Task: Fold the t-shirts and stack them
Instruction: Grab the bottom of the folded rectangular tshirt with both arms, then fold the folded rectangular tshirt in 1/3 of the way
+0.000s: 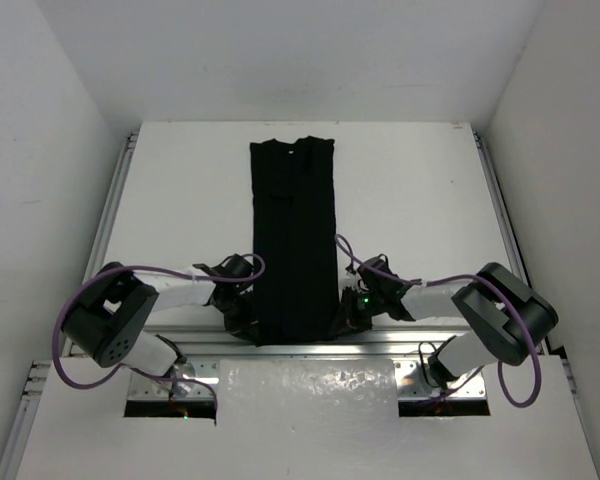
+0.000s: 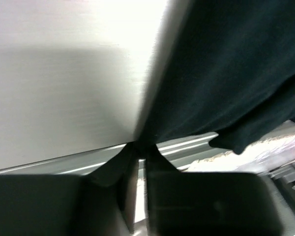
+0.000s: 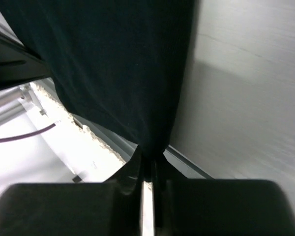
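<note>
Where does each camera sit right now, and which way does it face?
Top external: above and behind the arm bases, looking down on the table and the long black t-shirt; the left arm and right arm show.
Left wrist: on the left wrist, looking along the left gripper, shut on the t-shirt's near edge.
Right wrist: on the right wrist, looking along the right gripper, shut on that same edge.
Shared: all three show the t-shirt; both wrist views also show the table's near rail.

One black t-shirt (image 1: 293, 240), one white table (image 1: 410, 190), and two robot grippers: one left gripper (image 2: 139, 150), one right gripper (image 3: 147, 160).
</note>
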`<move>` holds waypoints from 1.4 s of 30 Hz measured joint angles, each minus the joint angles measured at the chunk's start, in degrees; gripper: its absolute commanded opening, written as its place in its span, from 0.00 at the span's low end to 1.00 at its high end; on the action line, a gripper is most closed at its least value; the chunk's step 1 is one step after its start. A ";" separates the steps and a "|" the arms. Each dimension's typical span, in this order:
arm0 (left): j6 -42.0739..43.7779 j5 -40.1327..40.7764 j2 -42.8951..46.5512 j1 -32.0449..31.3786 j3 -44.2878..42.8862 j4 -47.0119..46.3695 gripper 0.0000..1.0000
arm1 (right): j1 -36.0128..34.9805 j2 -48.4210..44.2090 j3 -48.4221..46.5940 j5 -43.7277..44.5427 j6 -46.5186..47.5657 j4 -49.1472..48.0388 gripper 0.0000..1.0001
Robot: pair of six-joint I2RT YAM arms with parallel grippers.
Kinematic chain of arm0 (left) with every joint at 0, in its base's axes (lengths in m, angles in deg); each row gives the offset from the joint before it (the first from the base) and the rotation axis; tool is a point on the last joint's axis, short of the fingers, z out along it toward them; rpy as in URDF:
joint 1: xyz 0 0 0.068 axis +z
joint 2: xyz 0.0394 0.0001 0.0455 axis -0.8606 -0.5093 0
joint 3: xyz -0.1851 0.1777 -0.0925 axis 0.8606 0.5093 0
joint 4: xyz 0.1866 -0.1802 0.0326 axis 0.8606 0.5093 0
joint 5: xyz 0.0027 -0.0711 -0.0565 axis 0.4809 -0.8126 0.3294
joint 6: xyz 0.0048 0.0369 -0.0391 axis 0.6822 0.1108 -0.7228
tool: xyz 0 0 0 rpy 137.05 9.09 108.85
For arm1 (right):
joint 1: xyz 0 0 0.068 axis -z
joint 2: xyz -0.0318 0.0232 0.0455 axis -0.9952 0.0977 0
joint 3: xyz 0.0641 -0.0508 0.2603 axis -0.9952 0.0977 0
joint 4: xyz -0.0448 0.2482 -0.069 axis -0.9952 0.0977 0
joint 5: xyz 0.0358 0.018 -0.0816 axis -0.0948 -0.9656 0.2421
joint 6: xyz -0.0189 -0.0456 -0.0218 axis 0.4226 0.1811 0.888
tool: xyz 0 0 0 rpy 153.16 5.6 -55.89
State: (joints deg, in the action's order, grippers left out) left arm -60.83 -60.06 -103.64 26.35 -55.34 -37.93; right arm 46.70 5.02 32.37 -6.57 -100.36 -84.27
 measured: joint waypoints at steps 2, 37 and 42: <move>0.26 0.04 0.13 0.00 0.00 -0.07 0.00 | -0.39 -0.31 0.00 0.55 -0.79 -0.26 0.00; 10.84 4.83 -13.33 12.20 -38.60 11.72 0.00 | 12.22 14.08 -47.19 13.16 6.34 40.68 0.00; 11.08 4.90 -14.40 13.77 -43.34 11.80 0.00 | 14.23 18.86 -54.16 12.61 8.85 42.58 0.00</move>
State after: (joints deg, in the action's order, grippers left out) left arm -49.75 -55.16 -118.05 40.12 -98.68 -26.13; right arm 60.93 23.88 -21.79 6.05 -91.50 -41.70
